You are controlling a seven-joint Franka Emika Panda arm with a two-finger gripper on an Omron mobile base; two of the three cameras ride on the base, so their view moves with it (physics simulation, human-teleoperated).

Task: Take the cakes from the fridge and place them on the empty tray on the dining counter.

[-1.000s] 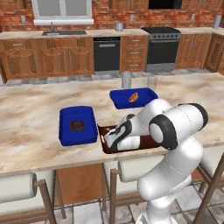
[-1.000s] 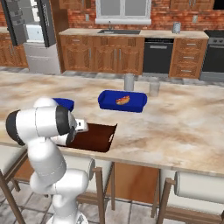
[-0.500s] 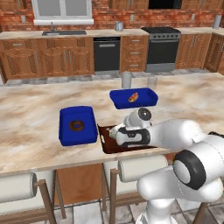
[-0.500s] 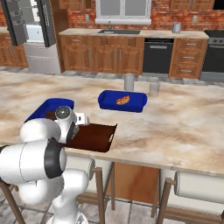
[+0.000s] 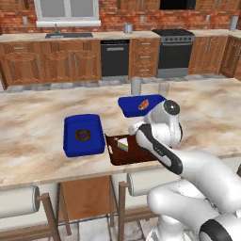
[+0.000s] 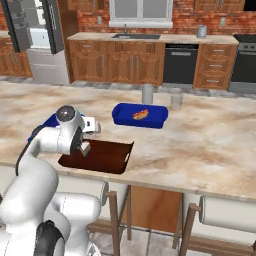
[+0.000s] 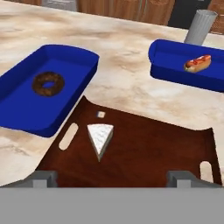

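The rainbow-layered cake slice (image 7: 100,138) lies flat on the brown tray (image 7: 148,153), toward its nine o'clock end, on the marbled desk (image 7: 127,87). The claw (image 7: 113,178) hangs above, spread wide and empty, apparently having let go so the slice rests there.

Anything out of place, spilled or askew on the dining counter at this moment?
Nothing spilled or damaged. The white-topped cake slice sits upright on the brown tray, with a tiny pale speck beside it. The tray lies close to the counter edge.

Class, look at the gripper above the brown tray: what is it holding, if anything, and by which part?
Nothing. The gripper is open, and the white-topped cake lies free on the tray.
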